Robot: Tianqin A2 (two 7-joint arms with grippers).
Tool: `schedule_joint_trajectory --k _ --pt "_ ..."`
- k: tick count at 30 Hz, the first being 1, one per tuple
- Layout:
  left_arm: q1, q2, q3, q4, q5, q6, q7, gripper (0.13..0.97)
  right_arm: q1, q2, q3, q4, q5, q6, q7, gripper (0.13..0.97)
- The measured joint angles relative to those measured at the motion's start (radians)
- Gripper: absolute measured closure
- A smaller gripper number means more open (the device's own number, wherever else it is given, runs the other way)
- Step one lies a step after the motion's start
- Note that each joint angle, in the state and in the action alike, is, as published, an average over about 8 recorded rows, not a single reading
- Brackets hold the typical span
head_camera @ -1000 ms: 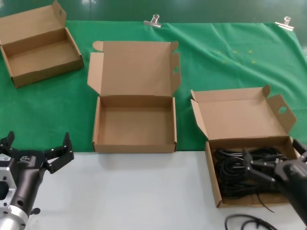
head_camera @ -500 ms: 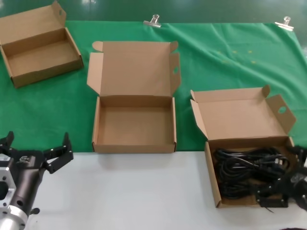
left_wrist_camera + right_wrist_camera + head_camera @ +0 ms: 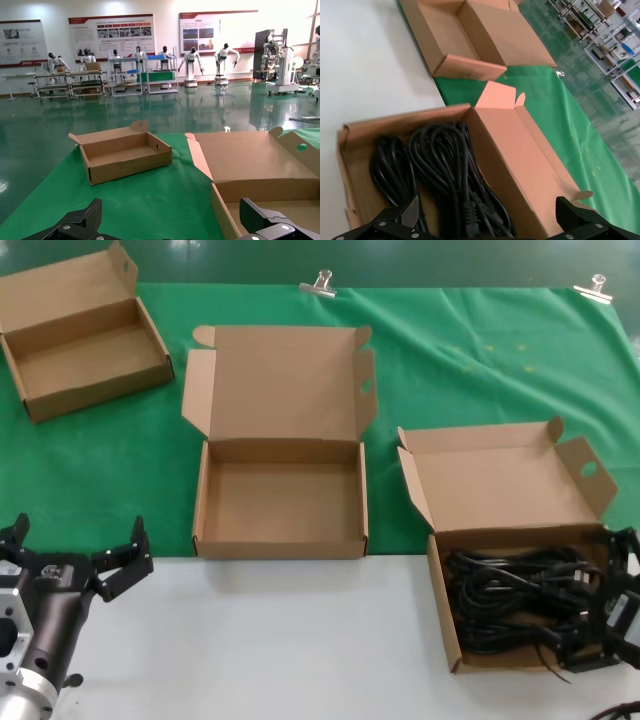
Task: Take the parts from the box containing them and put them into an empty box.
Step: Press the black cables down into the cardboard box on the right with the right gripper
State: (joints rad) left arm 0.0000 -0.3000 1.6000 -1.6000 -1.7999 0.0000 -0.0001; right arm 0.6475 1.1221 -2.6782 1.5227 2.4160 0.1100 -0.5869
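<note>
The black cables lie coiled in the right box, whose low lid stands open. My right gripper is open over that box's right end, with nothing between its jaws. In the right wrist view the cables lie just past my open right gripper. The empty box with the tall squarish lid sits in the middle. My left gripper is open and empty at the front left; in its wrist view it faces green cloth beside the empty box's side wall.
A third open, empty box sits at the far left on the green cloth. My right arm's own black cable shows at the front right corner. Two metal clips hold the cloth's far edge.
My right gripper has come lower over the cable box and turned. The left arm has not moved.
</note>
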Motion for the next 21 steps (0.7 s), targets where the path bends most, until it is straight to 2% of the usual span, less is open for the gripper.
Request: schedule_joint_trajectory --k 5,9,14,21 --pt "0.000 0.000 0.000 0.000 0.000 0.000 0.000 0.132 0.064 -0.028 -0.053 -0.044 0.174 0.024 -0.202 0.129" --pt "0.000 0.000 0.000 0.000 0.000 0.000 0.000 0.132 0.091 -0.049 -0.068 -0.071 0.277 0.033 -0.313 0.129" --pt "0.000 0.000 0.000 0.000 0.000 0.000 0.000 0.132 0.101 -0.064 -0.073 -0.088 0.324 0.035 -0.362 0.129" --pt "0.000 0.000 0.000 0.000 0.000 0.000 0.000 0.132 0.093 -0.067 -0.075 -0.087 0.336 0.036 -0.369 0.129"
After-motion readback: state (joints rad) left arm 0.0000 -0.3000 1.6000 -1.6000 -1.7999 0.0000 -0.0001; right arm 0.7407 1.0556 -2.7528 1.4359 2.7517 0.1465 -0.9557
